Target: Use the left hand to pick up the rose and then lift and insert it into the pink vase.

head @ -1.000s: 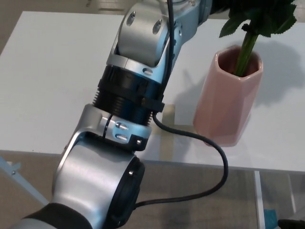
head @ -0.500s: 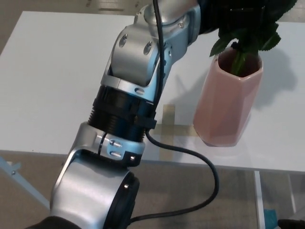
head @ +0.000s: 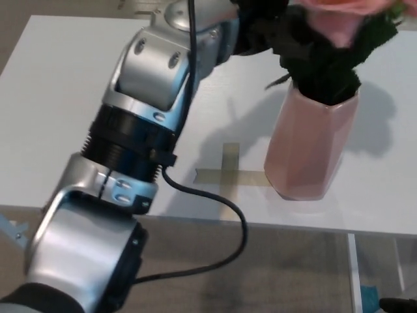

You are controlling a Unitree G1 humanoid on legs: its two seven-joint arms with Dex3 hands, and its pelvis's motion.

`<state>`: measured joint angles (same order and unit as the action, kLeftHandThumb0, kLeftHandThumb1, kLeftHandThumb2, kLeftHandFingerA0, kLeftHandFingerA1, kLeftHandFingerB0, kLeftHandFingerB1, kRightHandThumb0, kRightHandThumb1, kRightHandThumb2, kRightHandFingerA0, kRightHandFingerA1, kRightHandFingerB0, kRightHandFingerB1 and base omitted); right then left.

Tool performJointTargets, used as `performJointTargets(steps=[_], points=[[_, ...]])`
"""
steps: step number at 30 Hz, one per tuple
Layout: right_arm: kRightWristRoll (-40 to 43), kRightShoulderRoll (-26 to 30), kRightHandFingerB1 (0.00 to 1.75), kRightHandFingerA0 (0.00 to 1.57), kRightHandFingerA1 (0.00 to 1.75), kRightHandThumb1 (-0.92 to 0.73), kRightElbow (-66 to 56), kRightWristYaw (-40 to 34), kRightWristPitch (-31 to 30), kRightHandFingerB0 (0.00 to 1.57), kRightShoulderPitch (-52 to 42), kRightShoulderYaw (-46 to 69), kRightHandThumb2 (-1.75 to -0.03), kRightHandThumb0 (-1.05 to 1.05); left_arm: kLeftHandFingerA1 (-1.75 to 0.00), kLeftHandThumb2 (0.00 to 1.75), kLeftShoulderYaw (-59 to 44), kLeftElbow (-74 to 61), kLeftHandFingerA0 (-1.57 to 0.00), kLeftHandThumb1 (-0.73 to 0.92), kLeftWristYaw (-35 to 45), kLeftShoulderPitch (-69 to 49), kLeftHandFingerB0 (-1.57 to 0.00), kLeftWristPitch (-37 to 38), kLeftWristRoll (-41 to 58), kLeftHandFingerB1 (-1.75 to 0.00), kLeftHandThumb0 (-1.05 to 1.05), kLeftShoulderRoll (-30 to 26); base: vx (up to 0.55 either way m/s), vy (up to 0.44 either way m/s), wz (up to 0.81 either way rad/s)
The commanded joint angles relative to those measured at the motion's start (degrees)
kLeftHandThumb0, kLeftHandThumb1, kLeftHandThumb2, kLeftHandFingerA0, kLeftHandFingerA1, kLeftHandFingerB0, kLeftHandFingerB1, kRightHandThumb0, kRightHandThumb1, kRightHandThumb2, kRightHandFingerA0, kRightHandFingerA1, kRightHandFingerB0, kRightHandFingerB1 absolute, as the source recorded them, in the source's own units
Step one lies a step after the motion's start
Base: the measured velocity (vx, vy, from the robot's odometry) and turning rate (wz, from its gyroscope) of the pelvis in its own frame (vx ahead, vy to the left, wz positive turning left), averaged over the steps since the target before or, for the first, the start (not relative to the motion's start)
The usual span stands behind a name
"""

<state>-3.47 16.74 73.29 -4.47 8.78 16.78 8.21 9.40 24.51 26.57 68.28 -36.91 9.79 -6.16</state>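
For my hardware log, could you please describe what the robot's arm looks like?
The left arm has rounded silver-grey metal shells with round screw holes, joined by a ribbed black collar. A thin black cable loops along it. The left hand is black.

The left arm (head: 130, 150) fills the head view, running from the 7 o'clock corner toward 1 o'clock, silver shells joined by a black ribbed collar, a black cable looping off its underside. The left hand (head: 260, 29) is a dark mass at the top edge; its fingers cannot be made out.
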Motion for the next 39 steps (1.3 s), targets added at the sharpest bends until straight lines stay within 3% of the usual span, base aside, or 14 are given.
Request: performJointTargets(steps=[1,19,23,25,26,30,31,39], points=[[0.8,-0.3,0.45,0.69,0.49,-0.65,0.0,0.0,-0.4,0.62,-0.7,0.6,-0.58,-0.32,0.0,0.84,5.8,2.1,0.0,0.43,17.2,5.1,0.0,-1.2,0.0,-0.05,-0.77,-6.1,0.0,0.0,0.0],[0.9,-0.2,0.45,0.7,0.5,-0.65,0.3,-0.1,-0.8,0.62,-0.1,0.8,-0.58,-0.33,0.0,0.82,10.5,9.1,0.0,0.43,27.3,9.1,0.0,3.7,-2.4,-0.04,-0.76,-12.3,0.0,0.0,0.0],[0.6,-0.3,0.45,0.7,0.5,-0.65,0.2,-0.1,-1.0,0.62,0.2,0.7,-0.58,-0.32,0.0,0.81,13.9,9.3,0.0,0.42,29.7,10.8,0.0,3.7,-4.8,-0.05,-0.74,-13.9,0.0,0.0,0.0],[0.5,0.0,0.45,0.7,0.5,-0.65,0.2,0.0,-0.9,0.62,0.2,0.7,-0.58,-0.31,0.0,0.83,23.0,10.1,0.0,0.41,34.2,14.8,0.0,8.6,-12.8,-0.08,-0.74,-15.8,0.0,0.0,0.0],[0.3,0.1,0.45,0.7,0.5,-0.65,0.2,0.1,-0.8,0.62,0.3,0.5,-0.58,-0.3,-0.08,0.83,26.9,11.3,0.0,0.39,36.5,16.4,-0.07,10.6,-15.7,-0.17,-0.69,-16.3,0.0,0.0,0.0],[0.2,0.1,0.45,0.7,0.5,-0.65,0.3,0.1,-0.7,0.62,0.2,0.4,-0.58,-0.3,-0.08,0.83,29.3,12.5,0.0,0.39,37.4,17.5,-0.07,11.7,-15.8,-0.17,-0.69,-16.7,0.0,0.0,0.0],[0.2,0.1,0.45,0.7,0.5,-0.66,0.2,0.5,-0.6,0.62,0.2,0.4,-0.58,-0.3,-0.25,0.58,30.9,14.6,-0.01,0.46,39.8,18.2,-0.1,11.6,-16.2,-0.27,-0.87,-16.5,0.0,0.0,0.0],[0.1,0.0,0.45,0.69,0.49,-0.66,0.1,0.5,-0.3,0.62,0.6,0.2,-0.58,-0.31,-0.27,0.56,31.5,18.4,-0.01,0.46,41.7,20.2,-0.14,9.9,-17.4,-0.27,-0.87,-16.1,0.0,0.0,0.0]])
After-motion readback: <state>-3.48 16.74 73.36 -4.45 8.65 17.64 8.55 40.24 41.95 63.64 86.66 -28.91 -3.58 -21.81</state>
